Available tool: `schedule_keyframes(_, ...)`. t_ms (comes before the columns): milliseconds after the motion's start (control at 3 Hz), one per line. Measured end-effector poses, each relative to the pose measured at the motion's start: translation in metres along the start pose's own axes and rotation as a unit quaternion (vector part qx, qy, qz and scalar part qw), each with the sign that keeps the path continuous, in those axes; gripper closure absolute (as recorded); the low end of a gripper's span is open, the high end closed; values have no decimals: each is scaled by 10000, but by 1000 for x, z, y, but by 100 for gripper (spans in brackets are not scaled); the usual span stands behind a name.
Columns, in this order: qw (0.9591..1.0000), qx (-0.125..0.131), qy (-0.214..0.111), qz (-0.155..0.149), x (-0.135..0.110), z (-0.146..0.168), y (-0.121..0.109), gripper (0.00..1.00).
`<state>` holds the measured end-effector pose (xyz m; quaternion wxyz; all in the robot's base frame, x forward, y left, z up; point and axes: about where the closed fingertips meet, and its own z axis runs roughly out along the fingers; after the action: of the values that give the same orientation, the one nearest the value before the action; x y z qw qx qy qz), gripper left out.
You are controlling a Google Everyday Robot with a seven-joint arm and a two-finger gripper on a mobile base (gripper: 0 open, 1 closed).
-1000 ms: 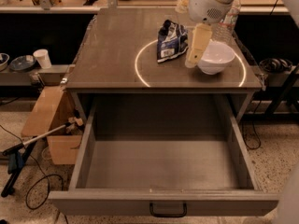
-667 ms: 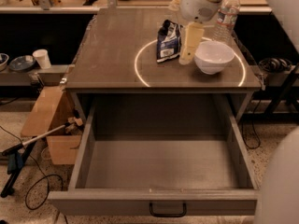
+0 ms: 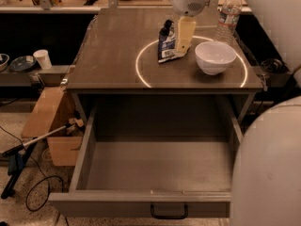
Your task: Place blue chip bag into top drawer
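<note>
The blue chip bag (image 3: 167, 42) stands crumpled on the cabinet top (image 3: 117, 55), inside a white ring of light. My gripper (image 3: 181, 48) hangs from the white arm just right of the bag, its cream-coloured fingers (image 3: 184, 32) pointing down against the bag's right side. The top drawer (image 3: 157, 161) is pulled wide open below the cabinet top and holds nothing, its black handle (image 3: 168, 213) at the front centre.
A white bowl (image 3: 215, 56) sits right of the gripper, a clear water bottle (image 3: 227, 14) behind it. A cardboard box (image 3: 51, 121) and cables lie on the floor at the left. A cup (image 3: 43, 58) stands on a low shelf there. The robot's white body (image 3: 268, 164) fills the right.
My gripper has moved left from the bowl to the right side of the bag. The robot's body fills more of the right side.
</note>
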<state>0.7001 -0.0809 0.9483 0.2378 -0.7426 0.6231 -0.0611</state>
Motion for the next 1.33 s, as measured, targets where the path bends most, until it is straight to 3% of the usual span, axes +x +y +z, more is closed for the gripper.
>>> schedule_keyframes(333,9990,180,408,-89,1,10,-17,0)
schedule_keyframes(667,9953,350,893,-98,8,23,-27,0)
schedule_keyframes(1000,9943,367,992,-107,12,25,-28,0)
schedule_keyframes(1333,9975,349,610,-23,14,27,-26,0)
